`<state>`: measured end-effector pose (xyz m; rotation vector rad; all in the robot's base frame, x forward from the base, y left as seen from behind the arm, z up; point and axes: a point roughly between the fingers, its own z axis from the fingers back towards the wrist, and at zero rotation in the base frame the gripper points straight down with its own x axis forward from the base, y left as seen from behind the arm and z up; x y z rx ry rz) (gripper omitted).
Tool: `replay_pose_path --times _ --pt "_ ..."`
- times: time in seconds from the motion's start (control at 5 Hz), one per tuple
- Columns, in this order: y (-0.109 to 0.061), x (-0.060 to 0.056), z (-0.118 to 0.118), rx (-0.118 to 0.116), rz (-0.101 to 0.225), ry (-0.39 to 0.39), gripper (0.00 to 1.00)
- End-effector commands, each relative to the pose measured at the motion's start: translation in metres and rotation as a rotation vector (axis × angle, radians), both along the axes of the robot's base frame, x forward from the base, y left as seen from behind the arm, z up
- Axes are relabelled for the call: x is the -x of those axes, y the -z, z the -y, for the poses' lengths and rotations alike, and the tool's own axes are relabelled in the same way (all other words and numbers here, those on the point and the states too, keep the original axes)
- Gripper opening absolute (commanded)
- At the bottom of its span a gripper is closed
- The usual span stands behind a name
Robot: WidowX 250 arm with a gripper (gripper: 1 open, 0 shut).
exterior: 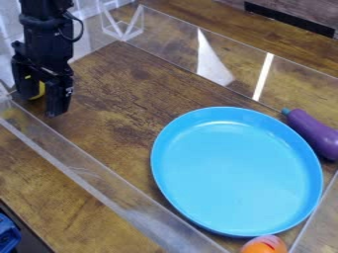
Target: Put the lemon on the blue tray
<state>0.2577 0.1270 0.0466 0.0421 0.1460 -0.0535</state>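
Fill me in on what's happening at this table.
One robot arm holds its gripper open and pointing down at the far left of the wooden table, right where the lemon sits; only a sliver of yellow shows behind the fingers. Nothing is gripped yet. The blue tray lies empty, with an eggplant and an orange fruit beside it.

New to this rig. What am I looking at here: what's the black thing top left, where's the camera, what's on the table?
One camera looks down at an angle from outside a clear-walled bin on a wooden table. The black thing is a robot arm; its two-fingered grasping tool points down with jaws open and holds nothing. On the wood lie a large round light-blue plastic tray, empty, a purple eggplant at its right, and an orange fruit at the bottom edge. A sliver of yellow, likely the lemon, peeks out behind the tool.
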Motion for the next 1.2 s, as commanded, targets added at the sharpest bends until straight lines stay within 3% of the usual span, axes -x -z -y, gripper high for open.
replay_pose_path --times 0.0,1.0 --pt "-0.021 -0.007 -0.015 -0.028 0.094 -0.008 1.0" --pt "-0.009 -0.02 -0.046 -0.036 0.173 0.035 1.0"
